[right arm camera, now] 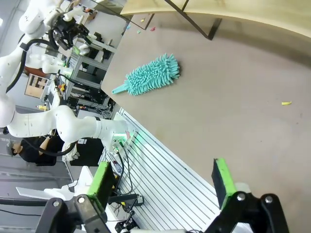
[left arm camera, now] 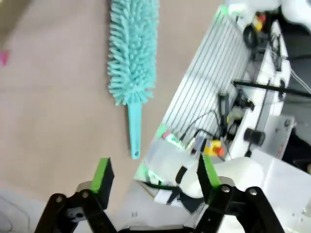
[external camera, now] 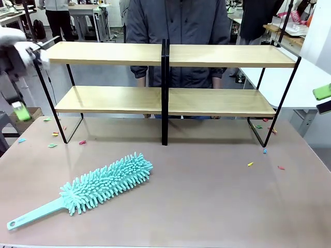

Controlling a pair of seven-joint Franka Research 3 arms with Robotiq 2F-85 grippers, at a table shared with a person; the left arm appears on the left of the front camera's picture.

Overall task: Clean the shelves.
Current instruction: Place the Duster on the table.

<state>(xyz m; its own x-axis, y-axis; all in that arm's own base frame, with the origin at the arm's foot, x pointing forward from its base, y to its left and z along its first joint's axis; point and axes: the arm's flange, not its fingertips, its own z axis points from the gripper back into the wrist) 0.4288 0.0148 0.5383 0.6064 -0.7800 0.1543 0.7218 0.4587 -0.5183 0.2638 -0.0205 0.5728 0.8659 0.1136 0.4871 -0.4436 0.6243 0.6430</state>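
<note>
Shelves (external camera: 165,101) standing across the far half of the beige desk (external camera: 207,196), a person behind them. Teal microfibre duster (external camera: 98,188) lying flat on the desk in front of the shelves' left half, handle toward the near left corner, touched by nothing. Left end effector (left arm camera: 154,175) wide open, empty, off the desk's left edge. Right end effector (right arm camera: 163,182) open, empty, at the right. Small coloured scraps (external camera: 250,164) scattered on the desk.

white arms (right arm camera: 29,121), black jaws, seemingly green pads (left arm camera: 103,174)
</note>
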